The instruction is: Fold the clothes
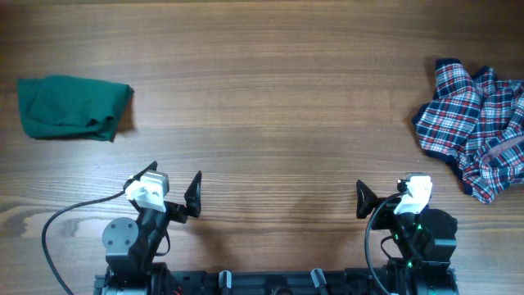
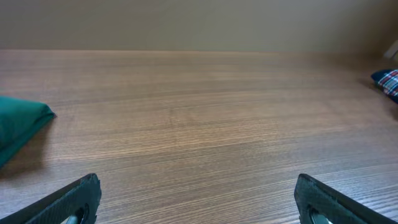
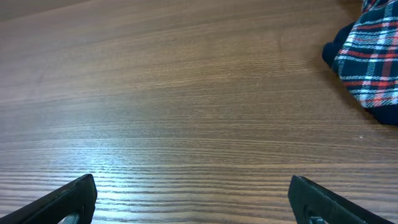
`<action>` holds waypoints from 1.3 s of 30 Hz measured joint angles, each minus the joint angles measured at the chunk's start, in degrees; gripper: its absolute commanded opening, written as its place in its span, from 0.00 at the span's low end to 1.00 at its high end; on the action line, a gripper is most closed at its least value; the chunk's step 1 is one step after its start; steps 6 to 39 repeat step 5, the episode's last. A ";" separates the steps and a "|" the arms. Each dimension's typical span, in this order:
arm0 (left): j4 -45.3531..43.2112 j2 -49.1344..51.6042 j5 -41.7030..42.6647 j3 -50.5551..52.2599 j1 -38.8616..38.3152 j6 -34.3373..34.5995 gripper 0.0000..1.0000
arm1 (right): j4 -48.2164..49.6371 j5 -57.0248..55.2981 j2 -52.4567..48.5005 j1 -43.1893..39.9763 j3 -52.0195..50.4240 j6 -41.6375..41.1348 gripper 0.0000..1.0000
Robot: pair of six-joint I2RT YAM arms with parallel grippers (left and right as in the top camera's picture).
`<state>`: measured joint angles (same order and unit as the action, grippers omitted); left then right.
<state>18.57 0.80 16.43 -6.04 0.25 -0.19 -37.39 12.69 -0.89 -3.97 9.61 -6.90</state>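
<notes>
Overhead and wrist views of a wooden bench [image 1: 270, 98] with two garments and two arms.

**Clothes.** The dark green garment [image 1: 72, 107] lies at the far left of the bench as a compact, roughly rectangular bundle, with soft creases and an uneven right end. In the left wrist view a rounded end of it [image 2: 18, 121] enters from the left edge, resting flat on the wood. The navy-red-white plaid garment [image 1: 476, 127] lies at the far right, crumpled and spread loosely, its folds overlapping, and it runs out of the overhead view at the right edge. A corner of it [image 3: 370, 59] fills the upper right of the right wrist view, and a small patch [image 2: 387, 81] shows at the right edge of the left wrist view. The two garments are well apart, with bare wood between them.

**Arms.** Both arms sit at the near edge of the bench, left and right of centre, each well apart from either garment. The left gripper [image 2: 198, 186] stands wide open, its two dark fingers at opposite lower corners of its wrist view, with only bare wood between them. It holds nothing. The right gripper [image 3: 193, 183] is likewise spread wide and empty, its fingers framing bare wood, with the plaid garment lying beyond and to the right of them.
</notes>
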 measured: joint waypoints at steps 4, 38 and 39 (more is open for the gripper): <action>0.00 0.00 0.00 0.00 0.00 0.00 1.00 | 0.00 0.00 0.00 0.00 0.00 0.02 0.99; 0.00 0.00 0.00 0.00 0.00 0.00 1.00 | 0.00 0.00 0.00 0.00 0.00 0.00 1.00; 0.00 0.00 0.00 0.00 0.00 0.00 1.00 | 0.00 0.00 0.00 0.00 0.00 0.00 1.00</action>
